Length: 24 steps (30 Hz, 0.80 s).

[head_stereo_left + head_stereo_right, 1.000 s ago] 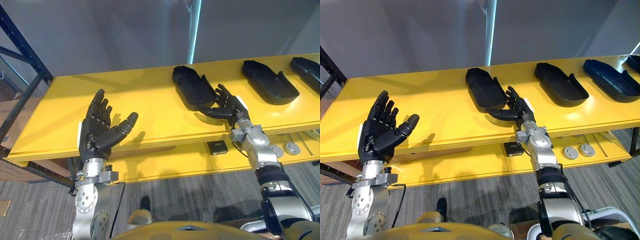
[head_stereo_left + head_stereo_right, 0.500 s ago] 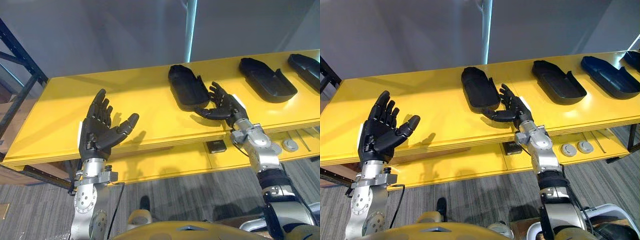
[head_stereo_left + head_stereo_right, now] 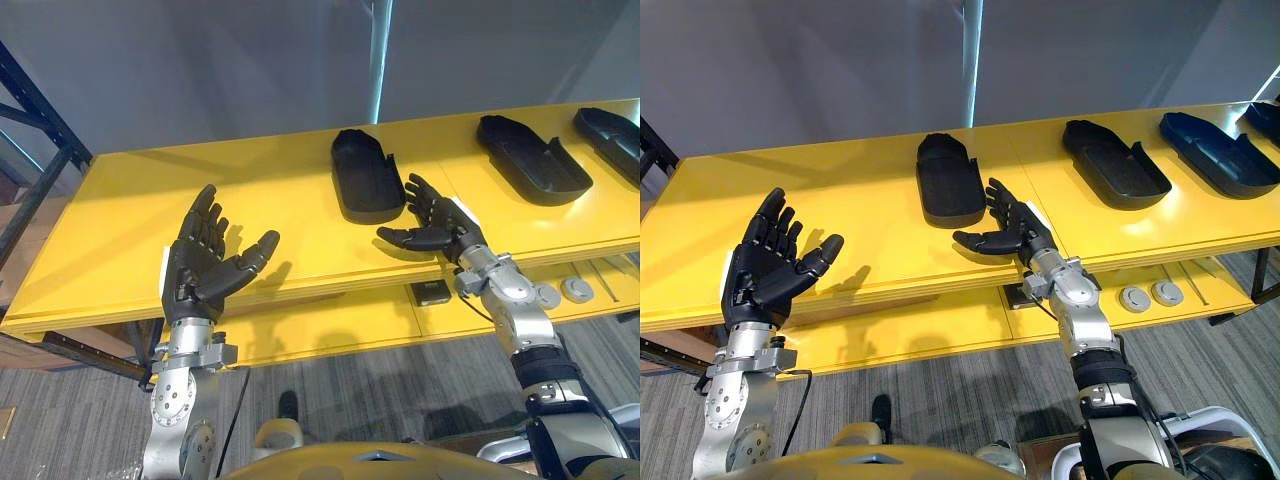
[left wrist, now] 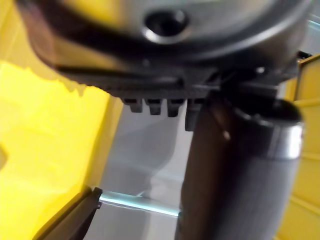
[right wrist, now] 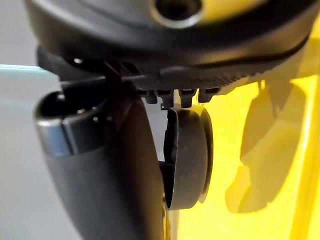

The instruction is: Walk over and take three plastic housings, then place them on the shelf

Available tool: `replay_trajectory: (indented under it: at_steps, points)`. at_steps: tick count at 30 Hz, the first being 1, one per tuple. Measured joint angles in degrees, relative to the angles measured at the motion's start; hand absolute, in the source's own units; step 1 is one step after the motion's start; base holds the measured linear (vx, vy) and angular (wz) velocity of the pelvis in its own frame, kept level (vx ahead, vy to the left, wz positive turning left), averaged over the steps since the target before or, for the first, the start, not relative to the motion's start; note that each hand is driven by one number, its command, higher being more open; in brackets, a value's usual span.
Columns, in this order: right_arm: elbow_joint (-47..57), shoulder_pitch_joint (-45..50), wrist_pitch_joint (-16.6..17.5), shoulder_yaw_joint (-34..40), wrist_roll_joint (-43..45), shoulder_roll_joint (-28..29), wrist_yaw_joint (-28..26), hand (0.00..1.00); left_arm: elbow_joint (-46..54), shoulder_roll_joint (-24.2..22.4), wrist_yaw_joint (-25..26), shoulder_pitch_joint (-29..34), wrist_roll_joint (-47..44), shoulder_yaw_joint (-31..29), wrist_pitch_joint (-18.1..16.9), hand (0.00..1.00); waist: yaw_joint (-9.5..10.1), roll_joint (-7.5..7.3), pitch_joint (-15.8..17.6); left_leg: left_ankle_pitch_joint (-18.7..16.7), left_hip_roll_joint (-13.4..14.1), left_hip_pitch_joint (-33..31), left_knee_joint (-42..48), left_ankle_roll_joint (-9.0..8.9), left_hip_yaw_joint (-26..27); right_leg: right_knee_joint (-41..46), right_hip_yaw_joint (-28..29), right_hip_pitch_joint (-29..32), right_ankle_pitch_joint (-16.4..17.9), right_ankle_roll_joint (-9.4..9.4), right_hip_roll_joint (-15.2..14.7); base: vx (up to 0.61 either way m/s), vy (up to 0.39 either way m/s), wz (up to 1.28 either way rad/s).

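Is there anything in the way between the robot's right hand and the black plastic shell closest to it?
Nothing I can see. The open right hand sits just beside the nearest black housing, and there is just bare yellow shelf in the small gap between them.

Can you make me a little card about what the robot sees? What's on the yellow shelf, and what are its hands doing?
Place: yellow shelf, top board
On top: black plastic housings in a row, the nearest housing and a second housing further right
Right hand: fingers open, close beside the nearest housing, holding nothing
Left hand: fingers open, palm facing inward, empty
Lower board: small black box, grey discs
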State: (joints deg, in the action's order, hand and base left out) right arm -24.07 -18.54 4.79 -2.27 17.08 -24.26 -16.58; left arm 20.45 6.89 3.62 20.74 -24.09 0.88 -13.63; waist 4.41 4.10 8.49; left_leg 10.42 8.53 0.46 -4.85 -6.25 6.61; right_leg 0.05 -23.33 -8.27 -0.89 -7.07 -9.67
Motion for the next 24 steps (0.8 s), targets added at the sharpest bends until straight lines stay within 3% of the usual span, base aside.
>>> replay_trajectory:
  at_steps: [8,10,15,21,24]
  points:
    - [3.1,1.5,1.7,1.0,-1.3,0.8,8.4,1.00,0.0,0.0,0.0,0.0,0.0,0.0,0.0,1.00,0.17,-0.16,0.1,0.0,0.0,-0.1,0.0,-0.02,0.0,-0.1,0.0,0.1,0.0,0.00,0.0,0.00,0.000,0.00]
    - [10.1,3.7,3.5,3.9,-4.5,3.0,12.8,1.00,0.0,0.0,0.1,0.2,0.0,0.0,-0.1,1.00,-0.01,-0.16,0.1,-0.2,0.1,0.0,0.0,-0.01,0.5,-0.2,0.4,0.3,0.0,-0.08,0.0,0.00,0.000,-0.08]
    - [28.7,9.5,8.1,9.1,-5.2,7.7,17.2,1.00,0.6,-0.2,-0.2,0.3,-0.1,-0.2,-2.0,1.00,-1.31,-0.64,-0.1,-0.6,0.2,0.4,0.0,0.02,2.1,-0.2,2.1,0.9,-0.2,-0.37,-0.1,0.02,-0.012,-0.16]
    - [35.9,19.1,7.8,11.7,-5.4,11.9,20.8,1.00,5.0,-0.2,-4.5,-0.9,-0.8,2.6,-2.9,1.00,-4.32,-2.29,-1.0,-2.1,0.4,2.6,-0.2,-0.12,6.5,-0.2,6.3,1.6,-0.3,-0.52,-0.2,0.02,-0.004,-0.35]
    - [38.2,24.6,3.8,12.6,-5.5,13.4,22.5,1.00,5.3,-0.1,-6.7,-2.9,-2.6,6.1,-3.0,1.00,-5.10,-2.18,-1.1,-2.7,0.6,3.3,-0.1,-0.26,9.8,-0.1,9.6,3.3,-0.6,-0.37,-0.1,0.01,0.012,-0.54]
